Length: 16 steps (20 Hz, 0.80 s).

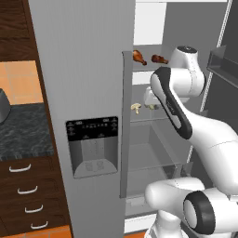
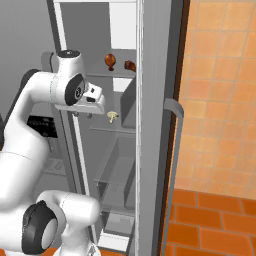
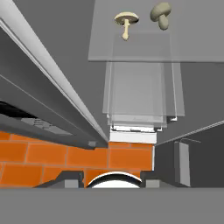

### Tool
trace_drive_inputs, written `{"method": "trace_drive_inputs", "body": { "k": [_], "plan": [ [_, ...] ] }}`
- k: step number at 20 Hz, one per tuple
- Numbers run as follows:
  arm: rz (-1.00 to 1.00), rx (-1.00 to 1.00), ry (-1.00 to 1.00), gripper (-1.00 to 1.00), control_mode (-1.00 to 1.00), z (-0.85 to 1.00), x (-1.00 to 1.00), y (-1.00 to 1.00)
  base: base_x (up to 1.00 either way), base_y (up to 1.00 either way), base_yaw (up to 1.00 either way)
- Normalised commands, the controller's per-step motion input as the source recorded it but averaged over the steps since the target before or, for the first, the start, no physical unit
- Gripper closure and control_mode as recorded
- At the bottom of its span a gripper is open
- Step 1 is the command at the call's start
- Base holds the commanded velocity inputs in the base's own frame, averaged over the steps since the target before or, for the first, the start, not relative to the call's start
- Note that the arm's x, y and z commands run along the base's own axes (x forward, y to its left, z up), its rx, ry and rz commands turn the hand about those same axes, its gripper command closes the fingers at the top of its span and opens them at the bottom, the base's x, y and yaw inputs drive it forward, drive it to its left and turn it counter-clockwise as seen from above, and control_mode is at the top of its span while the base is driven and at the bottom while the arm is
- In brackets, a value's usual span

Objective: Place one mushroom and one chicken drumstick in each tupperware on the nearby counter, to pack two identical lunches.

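Inside the open fridge, two reddish-brown drumsticks (image 1: pixel 138 56) (image 1: pixel 159 59) lie on the upper shelf; the right base view shows them too (image 2: pixel 110 60) (image 2: pixel 130 65). On the glass shelf (image 3: pixel 100 48) below lie two beige mushrooms (image 3: pixel 126 21) (image 3: pixel 160 15). One mushroom (image 1: pixel 136 107) (image 2: pixel 113 116) lies just beside my hand. My gripper (image 1: pixel 148 105) (image 2: pixel 84 114) (image 3: pixel 113 181) hangs in front of that shelf, pointing down, fingers apart with nothing between them. The counter (image 1: pixel 23 132) lies to the left of the fridge. The tupperware is out of view.
The closed grey fridge door (image 1: pixel 88 93) with its dispenser panel (image 1: pixel 93 146) stands between the counter and the open compartment. The open door (image 2: pixel 155 125) with its handle (image 2: pixel 172 150) is on the right. Clear drawers (image 3: pixel 138 94) sit below the mushroom shelf. The floor (image 3: pixel 52 159) is orange tile.
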Motion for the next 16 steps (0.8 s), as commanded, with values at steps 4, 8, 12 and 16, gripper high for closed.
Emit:
{"method": "trace_drive_inputs", "body": {
  "k": [4, 8, 12, 16],
  "plan": [
    [0.0, 0.0, -0.22, -1.0, -1.0, 0.14, -0.05, -0.01, 0.0, 0.0, 0.0],
    [0.0, 0.0, -0.35, -1.0, -1.0, 0.32, -0.1, -0.03, 0.0, 0.0, 0.0],
    [0.0, 0.0, -0.24, -1.0, -1.0, 0.39, -0.1, -0.01, 0.0, 0.0, 0.0],
    [0.0, 0.0, -0.18, -1.0, -1.0, 0.52, 0.0, -0.12, 0.0, 0.0, 0.0]
  ]
}}
